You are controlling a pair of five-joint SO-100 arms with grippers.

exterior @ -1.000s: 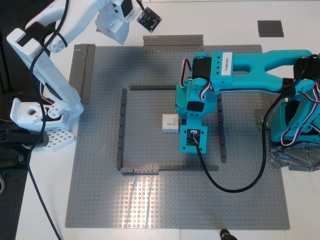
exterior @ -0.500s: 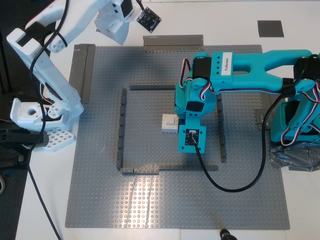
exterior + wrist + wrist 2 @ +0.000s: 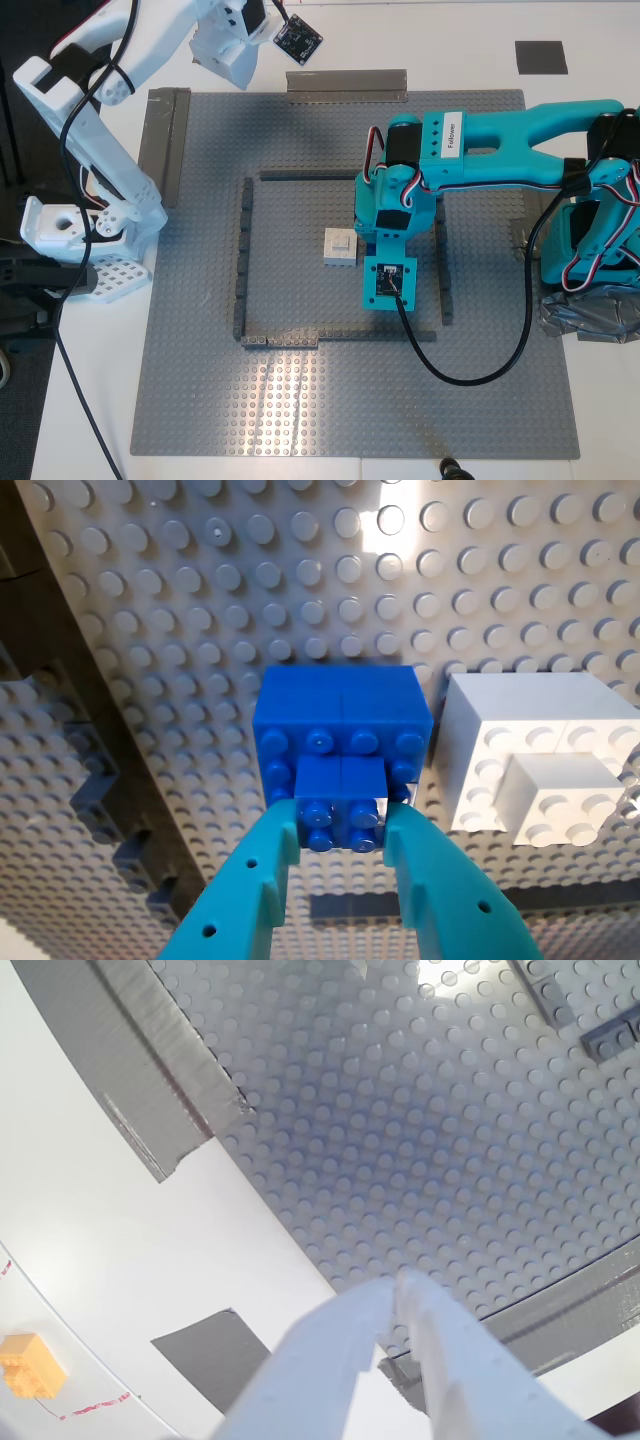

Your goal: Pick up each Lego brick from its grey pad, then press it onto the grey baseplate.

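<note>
White arm: it is seen at the exterior view's left, and my second gripper (image 3: pixel 400 1305) is held high above the edge of the grey baseplate (image 3: pixel 200 400); its jaws are pressed together and nothing is held.
Grey pads: one grey pad (image 3: pixel 212 1352) is seen bare on the white table in the second wrist view; another (image 3: pixel 541 56) lies at about 1 o'clock in the exterior view, also bare.
White brick (image 3: pixel 341 246): it is seated on the baseplate inside the dark brick frame (image 3: pixel 243 260).
Blue brick (image 3: pixel 342 735): it is gripped by its small top block between the jaws of my first gripper (image 3: pixel 341 832) and stands just beside the white brick, with a narrow gap.
Step in hand: the blue brick is judged to be at the pressing stage.
Advice: the brick should be pushed straight down, kept level and lined up with the studs, before the jaws are released.
Risk: a tilted push may leave one side unseated or disturb the white brick.
</note>
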